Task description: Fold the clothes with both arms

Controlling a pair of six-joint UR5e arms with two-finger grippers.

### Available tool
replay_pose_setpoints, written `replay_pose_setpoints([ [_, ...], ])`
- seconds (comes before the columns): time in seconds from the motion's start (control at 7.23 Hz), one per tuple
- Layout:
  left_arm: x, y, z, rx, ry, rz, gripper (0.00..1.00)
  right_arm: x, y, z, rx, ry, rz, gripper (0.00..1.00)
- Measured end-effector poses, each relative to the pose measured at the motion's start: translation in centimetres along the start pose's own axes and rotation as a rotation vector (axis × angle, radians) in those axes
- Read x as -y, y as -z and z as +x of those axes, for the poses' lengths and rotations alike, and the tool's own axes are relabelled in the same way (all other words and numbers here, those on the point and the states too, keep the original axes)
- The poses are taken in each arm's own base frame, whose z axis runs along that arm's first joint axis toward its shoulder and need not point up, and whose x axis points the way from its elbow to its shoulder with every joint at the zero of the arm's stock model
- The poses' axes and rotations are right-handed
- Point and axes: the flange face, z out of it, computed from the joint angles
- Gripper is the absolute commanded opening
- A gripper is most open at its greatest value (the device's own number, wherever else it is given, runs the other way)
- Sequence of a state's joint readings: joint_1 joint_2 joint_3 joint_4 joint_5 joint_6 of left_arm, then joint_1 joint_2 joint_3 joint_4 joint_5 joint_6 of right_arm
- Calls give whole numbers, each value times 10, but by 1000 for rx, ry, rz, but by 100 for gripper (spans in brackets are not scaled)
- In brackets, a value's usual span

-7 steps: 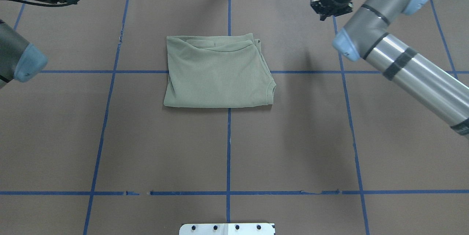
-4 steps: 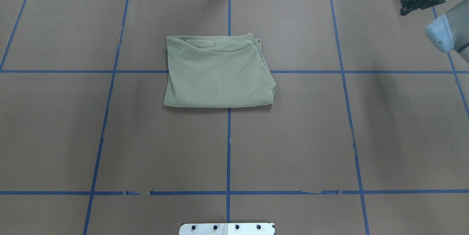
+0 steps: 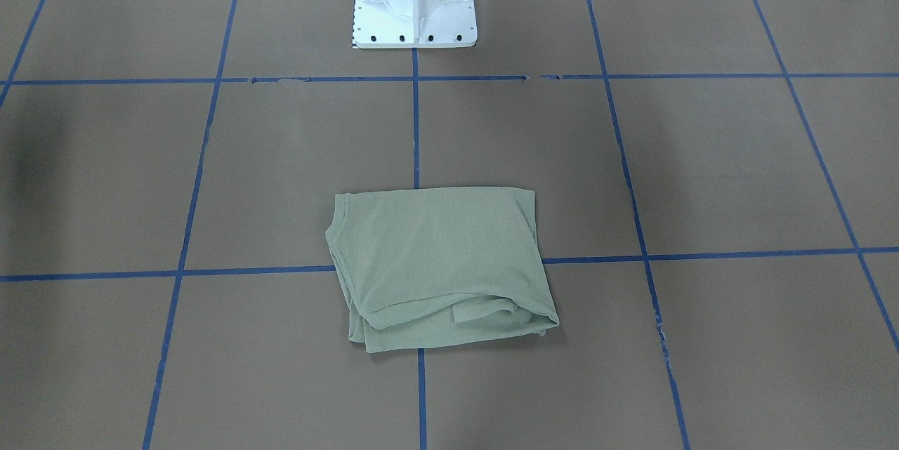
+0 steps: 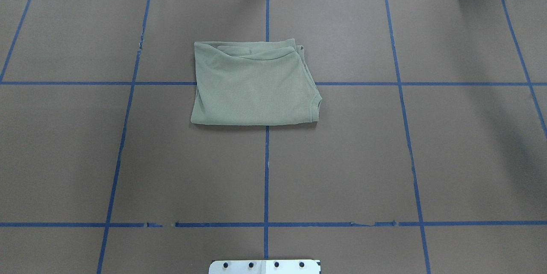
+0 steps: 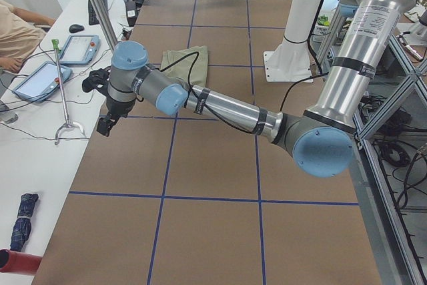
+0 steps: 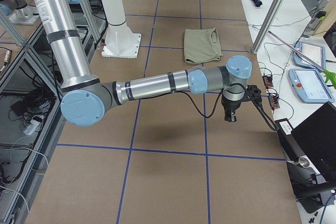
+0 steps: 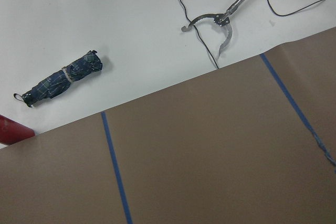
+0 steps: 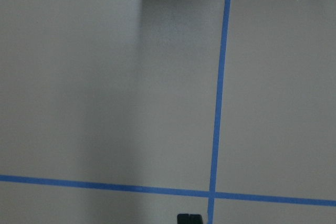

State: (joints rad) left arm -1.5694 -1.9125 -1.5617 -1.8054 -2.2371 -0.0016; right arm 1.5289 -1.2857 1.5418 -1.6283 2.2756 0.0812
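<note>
The sage-green shirt point(image 4: 252, 86) lies folded into a compact rectangle at the table's centre, collar at its top edge in the overhead view. It also shows in the front view point(image 3: 439, 264) and both side views point(image 5: 187, 58) point(image 6: 202, 44). Both arms are swung out to the table's ends, far from the shirt. The left gripper point(image 5: 105, 125) hangs over the table's left edge, and the right gripper point(image 6: 229, 116) hangs near the right edge. Neither holds any cloth. I cannot tell whether the left is open or shut; the right is shut. The right wrist view shows only a black fingertip point(image 8: 189, 219).
The white pedestal base point(image 3: 414, 8) stands at the robot's side of the table. Beyond the left end, a white bench holds a folded umbrella point(image 7: 63, 77), a grabber tool point(image 7: 220, 24) and tablets point(image 5: 77, 48), and an operator point(image 5: 17, 31) sits there. Pendants point(image 6: 310, 85) lie beyond the right end.
Both arms have swung outward and left the overhead view, the left one off the left side and the right one off the right. The shirt has not moved.
</note>
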Motion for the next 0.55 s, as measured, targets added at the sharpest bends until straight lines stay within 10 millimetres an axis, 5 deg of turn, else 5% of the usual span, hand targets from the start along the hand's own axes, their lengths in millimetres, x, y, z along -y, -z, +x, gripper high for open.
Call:
replay_pose_setpoints([
  [0.14, -4, 6, -4, 4, 3, -22, 100, -9, 5, 3, -2, 1, -9, 0],
  [0.28, -7, 8, -5, -5, 9, -33, 100, -13, 7, 4, -2, 1, -13, 91],
  [0.55, -20, 5, -8, -42, 24, -48, 100, -16, 6, 6, -2, 0, -15, 100],
])
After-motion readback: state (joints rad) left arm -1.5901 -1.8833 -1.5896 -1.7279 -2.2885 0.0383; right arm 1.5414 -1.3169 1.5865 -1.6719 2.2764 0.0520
